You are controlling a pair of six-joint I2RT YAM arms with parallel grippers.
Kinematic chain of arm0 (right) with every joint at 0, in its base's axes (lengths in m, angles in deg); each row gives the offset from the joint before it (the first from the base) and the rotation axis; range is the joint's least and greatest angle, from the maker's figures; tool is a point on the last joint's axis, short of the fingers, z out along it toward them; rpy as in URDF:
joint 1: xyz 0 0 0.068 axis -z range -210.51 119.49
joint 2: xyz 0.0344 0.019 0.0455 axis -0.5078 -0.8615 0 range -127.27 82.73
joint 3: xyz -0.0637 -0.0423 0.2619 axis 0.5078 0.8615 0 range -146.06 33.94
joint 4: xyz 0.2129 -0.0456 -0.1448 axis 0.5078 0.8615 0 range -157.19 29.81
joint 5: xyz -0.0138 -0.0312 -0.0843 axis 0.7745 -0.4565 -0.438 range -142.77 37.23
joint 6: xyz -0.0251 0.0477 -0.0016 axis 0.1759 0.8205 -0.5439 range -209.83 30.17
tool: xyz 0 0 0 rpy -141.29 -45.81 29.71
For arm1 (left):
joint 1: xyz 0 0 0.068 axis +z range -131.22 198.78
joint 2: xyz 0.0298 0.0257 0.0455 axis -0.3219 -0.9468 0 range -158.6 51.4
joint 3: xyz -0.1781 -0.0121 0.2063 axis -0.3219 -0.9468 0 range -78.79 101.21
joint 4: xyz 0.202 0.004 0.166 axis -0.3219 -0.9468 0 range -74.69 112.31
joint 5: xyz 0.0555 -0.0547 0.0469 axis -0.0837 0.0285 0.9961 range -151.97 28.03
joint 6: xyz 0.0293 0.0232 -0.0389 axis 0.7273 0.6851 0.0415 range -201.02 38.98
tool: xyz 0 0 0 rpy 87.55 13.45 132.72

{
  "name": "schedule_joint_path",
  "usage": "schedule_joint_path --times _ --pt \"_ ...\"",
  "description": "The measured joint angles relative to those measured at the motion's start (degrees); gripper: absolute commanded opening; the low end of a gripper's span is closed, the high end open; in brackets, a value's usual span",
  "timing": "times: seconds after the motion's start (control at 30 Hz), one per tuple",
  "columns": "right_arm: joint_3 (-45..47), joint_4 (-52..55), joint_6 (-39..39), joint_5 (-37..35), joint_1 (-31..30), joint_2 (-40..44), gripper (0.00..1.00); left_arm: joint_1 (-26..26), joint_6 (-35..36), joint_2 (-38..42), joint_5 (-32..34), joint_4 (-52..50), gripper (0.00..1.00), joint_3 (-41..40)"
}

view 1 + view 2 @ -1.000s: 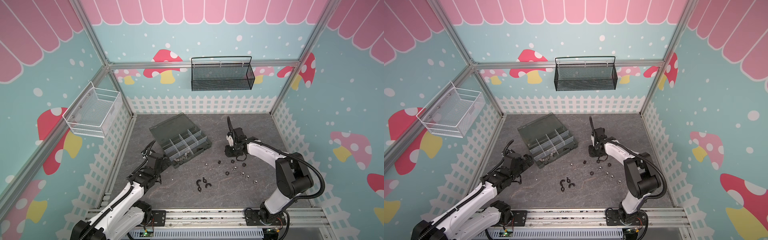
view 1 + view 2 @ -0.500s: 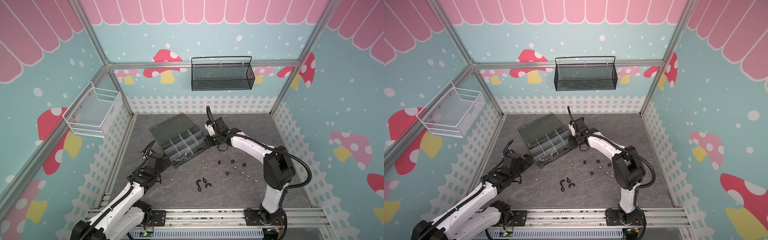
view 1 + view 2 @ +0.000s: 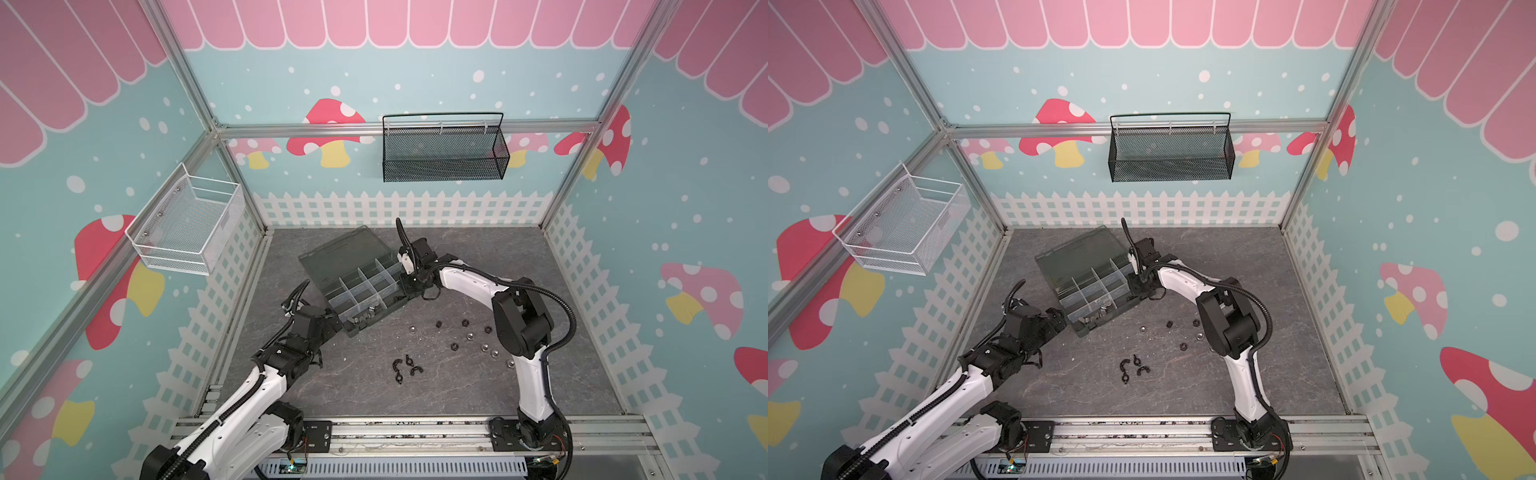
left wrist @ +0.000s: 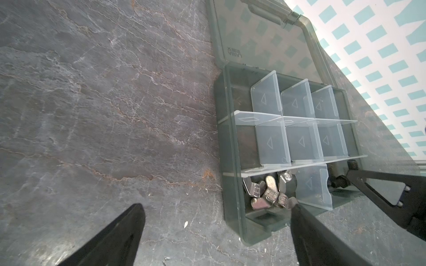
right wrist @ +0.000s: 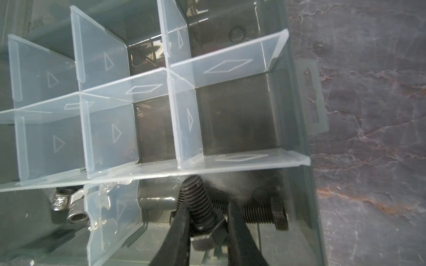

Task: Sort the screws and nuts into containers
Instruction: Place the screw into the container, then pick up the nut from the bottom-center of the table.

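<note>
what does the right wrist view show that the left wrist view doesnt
Only the right wrist view: a clear close-up of the right gripper shut on a black screw over a corner compartment, with another screw already lying inside.

Only the left wrist view: the left gripper with jaws wide open and empty, the box's open lid, and the pile of silver winged nuts seen clearly.

Both: the organizer box, its translucent dividers, and the grey table.
</note>
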Motion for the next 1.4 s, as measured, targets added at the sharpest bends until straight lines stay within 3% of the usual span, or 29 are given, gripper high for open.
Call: schedule_joint_path --times 0.23,0.63,1.0,1.13,1.4 --pt "0.0 0.2 -0.6 -0.5 0.0 -0.1 0.35 0.3 0.0 0.7 0.0 -0.3 1.00 0.0" --pt "0.0 0.7 -0.8 -2.4 0.0 0.8 0.38 1.0 0.7 4.0 0.0 -2.8 0.99 0.0" --pt "8.2 -1.9 0.6 -5.7 0.0 12.6 0.45 0.5 6.0 3.6 0.0 -6.6 0.99 1.5" --pt "12.5 -2.4 1.8 -8.0 0.0 16.0 0.51 -2.4 7.0 2.8 0.2 -6.9 0.99 2.6" --pt "24.2 -3.0 5.3 -14.6 0.0 24.9 0.63 -12.9 7.1 -2.1 2.7 -7.3 0.99 4.3"
